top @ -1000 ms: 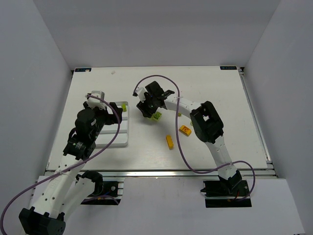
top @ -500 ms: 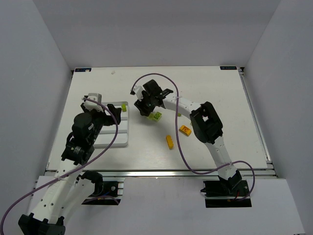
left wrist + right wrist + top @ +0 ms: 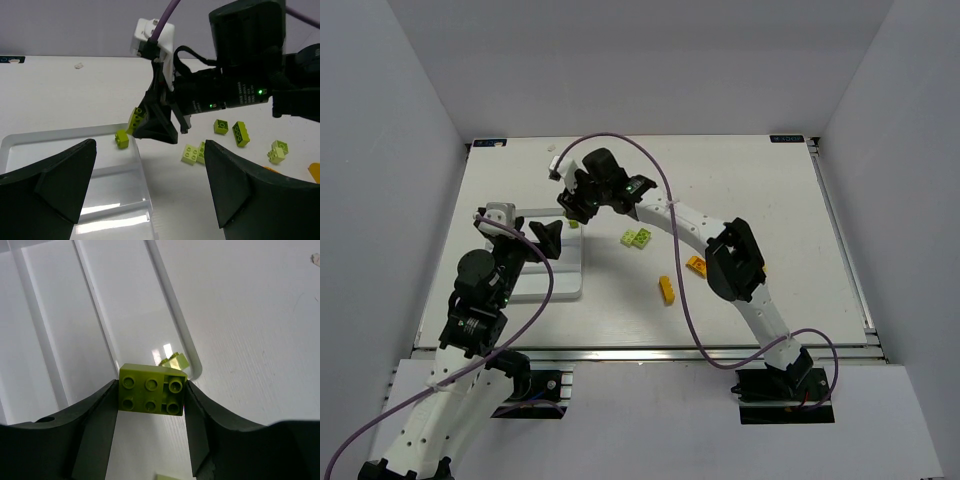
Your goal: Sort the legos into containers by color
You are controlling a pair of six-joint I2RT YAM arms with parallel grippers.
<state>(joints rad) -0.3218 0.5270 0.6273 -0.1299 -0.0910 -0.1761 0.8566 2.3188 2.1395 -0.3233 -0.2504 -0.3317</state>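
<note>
You are working at a white table [image 3: 760,180] with a faint grain in its top. Three plain pale grey walls box it in: the back wall [image 3: 640,60], the left wall [image 3: 380,150] and the right wall [image 3: 910,150]. A small blue label [image 3: 488,142] sits at the far left corner, and a second blue label [image 3: 786,139] at the far right. A tiny white scrap [image 3: 552,148] lies near the far edge. A metal rail [image 3: 650,352] runs along the near edge, and a white ledge [image 3: 650,420] lies in front of it. Your light is soft and even, with only faint shadows.
</note>
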